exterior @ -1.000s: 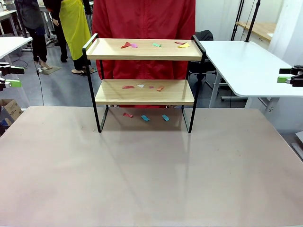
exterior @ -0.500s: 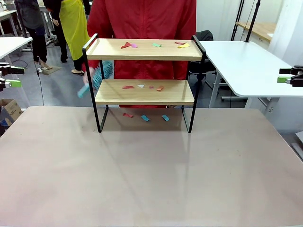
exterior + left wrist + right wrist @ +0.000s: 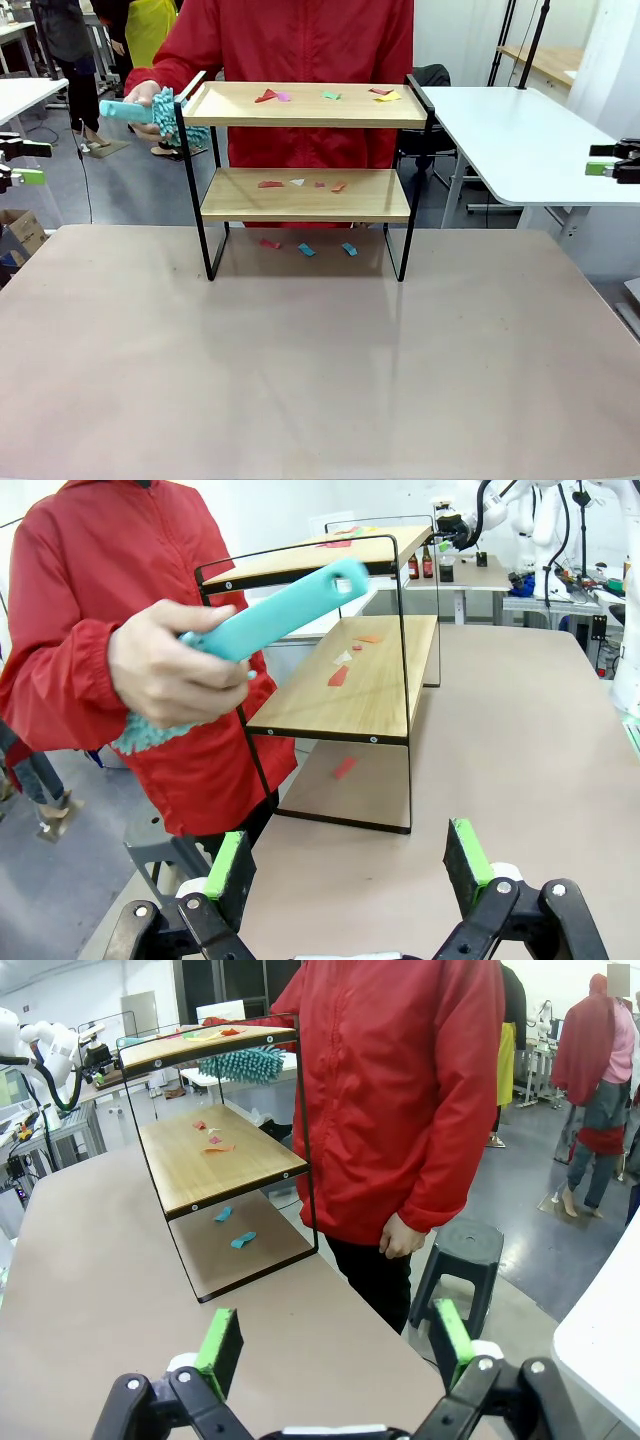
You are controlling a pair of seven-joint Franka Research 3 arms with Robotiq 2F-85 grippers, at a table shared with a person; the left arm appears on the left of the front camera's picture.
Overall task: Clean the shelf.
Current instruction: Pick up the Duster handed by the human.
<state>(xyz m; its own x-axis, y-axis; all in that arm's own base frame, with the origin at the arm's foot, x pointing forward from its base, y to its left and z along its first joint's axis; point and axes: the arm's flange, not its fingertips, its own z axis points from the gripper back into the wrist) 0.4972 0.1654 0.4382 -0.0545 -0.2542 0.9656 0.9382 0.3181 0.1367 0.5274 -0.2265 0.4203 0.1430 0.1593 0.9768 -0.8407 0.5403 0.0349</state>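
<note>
The shelf [image 3: 305, 190] stands at the far middle of the table, two light wooden boards in a black frame. Coloured paper scraps [image 3: 300, 183] lie on both boards and on the table under it. A person in a red jacket stands behind it and holds a teal duster [image 3: 165, 112] at the left end of the top board. My left gripper [image 3: 30, 162] hangs open off the table's left side, far from the shelf. My right gripper [image 3: 603, 160] hangs open off the right side. The left wrist view shows the hand on the duster's handle [image 3: 275, 610] beside the shelf [image 3: 350, 680], beyond open fingers [image 3: 230, 875].
The beige table [image 3: 320, 360] stretches wide in front of the shelf. A white table [image 3: 520, 140] stands at the right and another [image 3: 25, 95] at the left. A black stool [image 3: 460, 1250] stands by the person. Other people stand in the background.
The person's hand has come out from behind the shelf and lifted the duster from beside the lower board up to the left end of the top board. Both arms stayed still.
</note>
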